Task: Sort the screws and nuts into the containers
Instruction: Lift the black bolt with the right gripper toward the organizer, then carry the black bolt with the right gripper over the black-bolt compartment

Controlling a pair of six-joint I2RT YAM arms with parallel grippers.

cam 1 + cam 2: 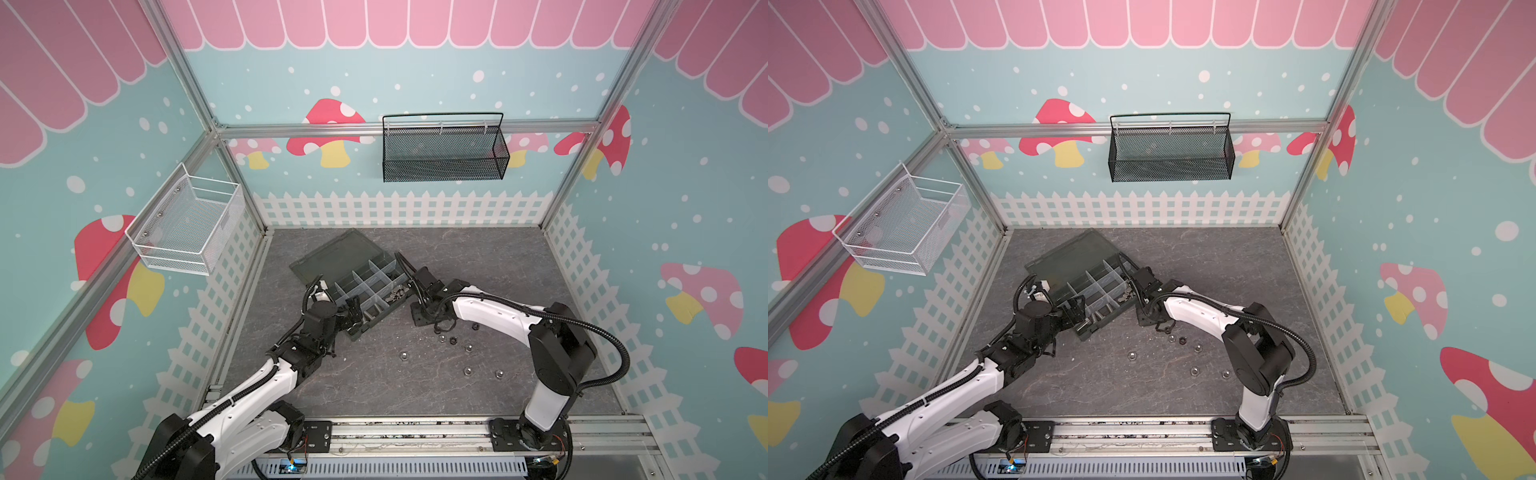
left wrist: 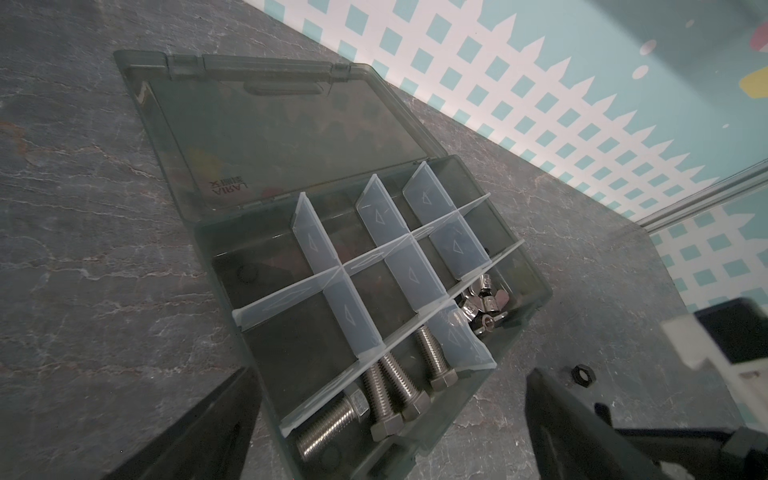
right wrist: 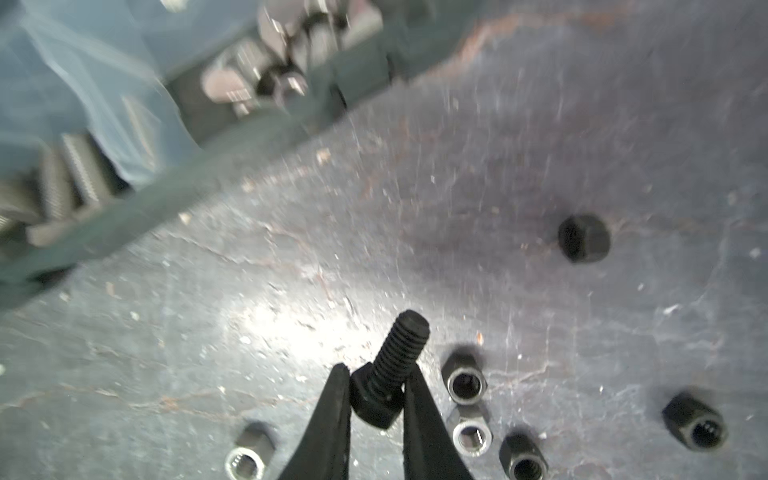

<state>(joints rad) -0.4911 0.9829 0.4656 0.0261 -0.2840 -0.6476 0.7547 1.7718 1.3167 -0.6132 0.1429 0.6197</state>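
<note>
The dark grey organiser box (image 1: 388, 315) (image 1: 1100, 322) lies open, its containers split by pale dividers (image 2: 345, 270). Several silver screws (image 2: 395, 386) lie in one end compartment and silver winged nuts (image 2: 484, 307) in the one beside it. My left gripper (image 1: 353, 309) (image 2: 392, 374) is open, its fingers (image 2: 199, 432) on either side of the box's screw end. My right gripper (image 3: 376, 370) (image 1: 437, 328) is shut on a black screw (image 3: 399, 353) by its head, just above the table beside the box. Loose silver and black nuts (image 3: 463, 380) (image 1: 402, 356) (image 1: 1194, 371) lie around it.
The box's flat lid (image 1: 336, 253) lies open on the table behind it. A white wire basket (image 1: 187, 224) hangs on the left wall and a black mesh basket (image 1: 444, 149) on the back wall. Several black nuts lie on the table beside the box.
</note>
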